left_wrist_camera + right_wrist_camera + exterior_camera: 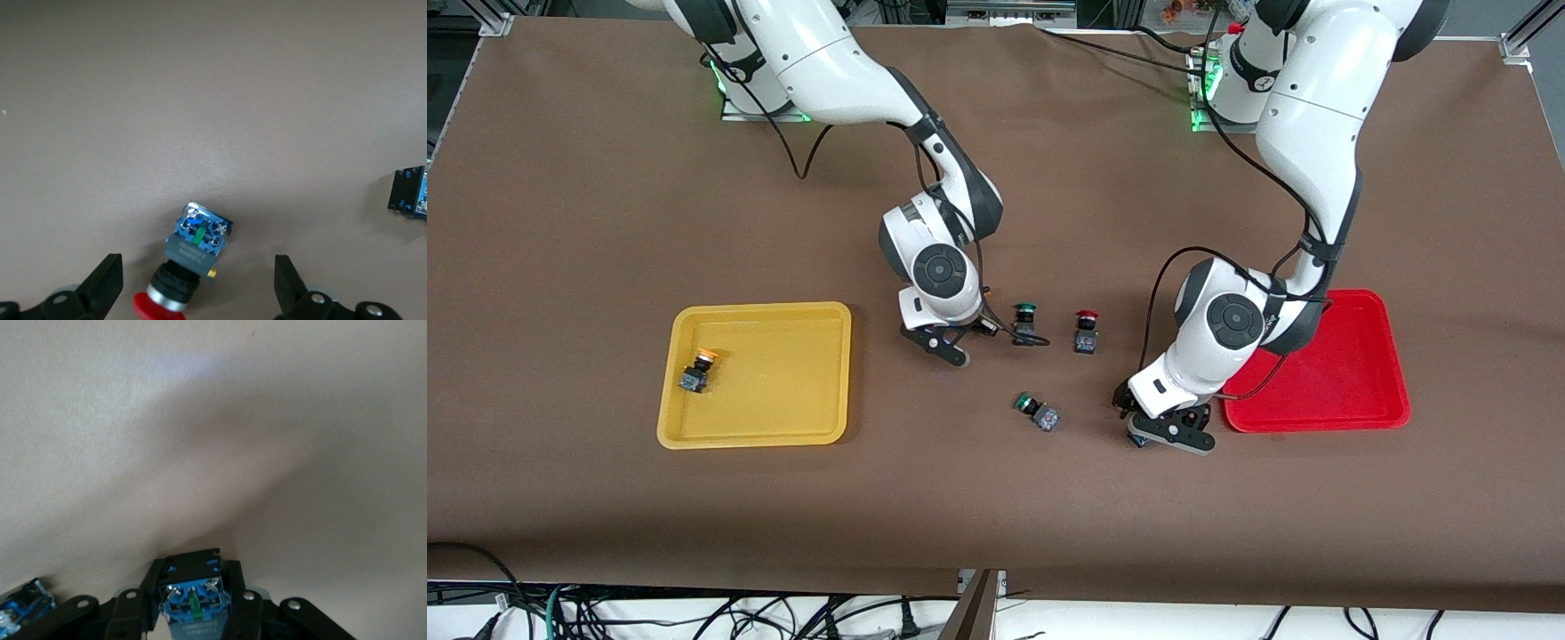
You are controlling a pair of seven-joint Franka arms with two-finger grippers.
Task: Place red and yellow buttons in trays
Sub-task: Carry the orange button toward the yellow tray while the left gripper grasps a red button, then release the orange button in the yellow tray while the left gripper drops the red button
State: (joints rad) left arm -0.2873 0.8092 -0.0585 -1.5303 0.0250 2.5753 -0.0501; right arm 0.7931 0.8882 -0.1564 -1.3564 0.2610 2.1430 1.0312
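Note:
A red-capped button [197, 248] lies on its side on the brown table between the spread fingers [107, 283] of my left gripper [198, 265], untouched. In the front view that gripper [1169, 431] is low beside the red tray [1392, 356], which holds nothing. My right gripper [947, 345] is shut on a switch [193, 607] whose cap is hidden. A second red-capped button [1086, 331] stands mid-table. The yellow tray [836, 373] holds one orange-capped button [696, 369].
A green-capped switch [1024, 320] stands beside my right gripper. Another green-capped one [1037, 412] lies nearer to the front camera, between the two grippers. A switch body shows at the edge of the left wrist view [408, 193] and one in the right wrist view [20, 603].

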